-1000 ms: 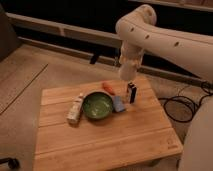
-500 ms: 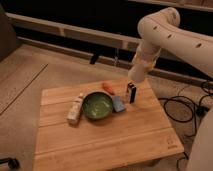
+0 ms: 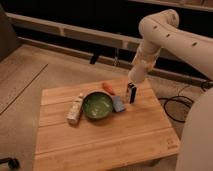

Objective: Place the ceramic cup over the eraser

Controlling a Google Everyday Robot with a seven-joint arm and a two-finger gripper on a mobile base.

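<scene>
Inspection, largest item first.

1. Robot arm (image 3: 165,35): white and jointed. It enters from the 2 o'clock corner of the view and bends down toward the table's far right part.

2. Wooden table (image 3: 100,140): a pale plank top that fills the lower middle of the view. It carries all the loose items in its far half.

3. Green bowl (image 3: 97,105): upright with its mouth up, a little toward 12 o'clock from the table's centre.

4. White bottle (image 3: 75,109): lies on its side at 9 o'clock of the bowl, just beside it. Its long axis runs roughly from 1 to 7 o'clock.

5. Gripper (image 3: 133,80): at the arm's lower end, directly above the eraser. Whether they touch cannot be told. The fingers are closed narrow. The tip is pale, and the ceramic cup cannot be told apart from it, so a hold on the cup cannot be confirmed.

6. Blue pad (image 3: 119,104): flat on the table at 3 o'clock of the bowl, against the bowl's rim.

7. Eraser (image 3: 131,93): a dark upright block with a pale edge. It stands on the table at 2 o'clock of the blue pad, just beside it, near the right edge.

8. Orange piece (image 3: 108,87): lies at 1 o'clock of the bowl, near the far edge and clear of the eraser.

9. Black cable (image 3: 172,102): lies on the floor at 3 o'clock of the table.
</scene>
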